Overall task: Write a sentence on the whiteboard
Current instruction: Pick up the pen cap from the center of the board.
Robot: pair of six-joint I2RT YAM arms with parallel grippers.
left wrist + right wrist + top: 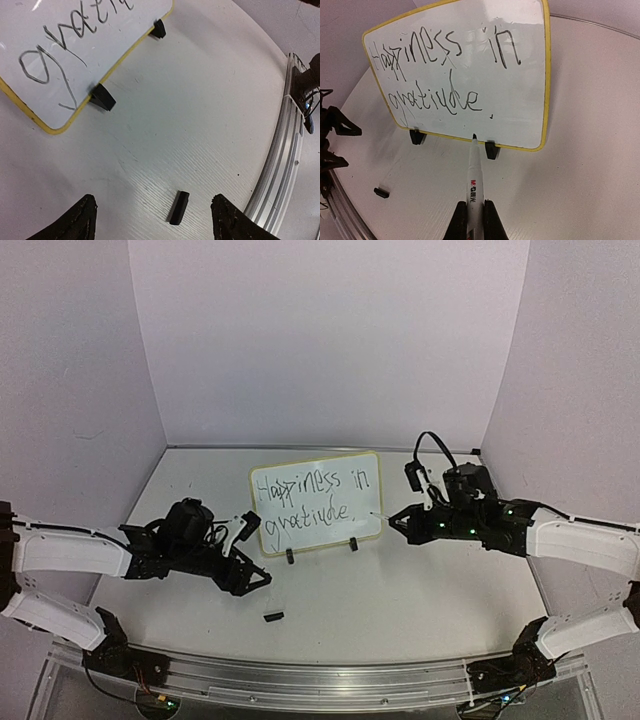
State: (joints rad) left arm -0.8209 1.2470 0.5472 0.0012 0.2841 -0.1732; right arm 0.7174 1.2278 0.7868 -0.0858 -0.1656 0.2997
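Far left: left jaws wide apart, gripping nothing, low over the tabletop (400,590). Just ahead of them, in line with the gap between the fingertips (75,222): a small black cap (179,207), flat on the tabletop, touching neither one. Off to the right of the left jaws in the left wrist view: the aluminium rail (280,165) at the tabletop's near edge.

Further ahead of the left jaws, toward the left of that view: the whiteboard (365,525), yellow-rimmed, propped upright on two black clip feet (102,97) and leaning slightly back. Stands between the two pairs of jaws, well apart from the left ones, face turned toward the arms. Across that face, in thin black strokes: the sentence (312,495), "Happiness in" above "gratitude", with a small dot (491,116) after the last word.

Right: right jaws clamped on the barrel of a white marker (474,185), uncapped, pointing straight ahead of them. Black tip right at the whiteboard's lower edge, between the two feet and nearer the right-hand one. Touching the board or just short of it: cannot tell.
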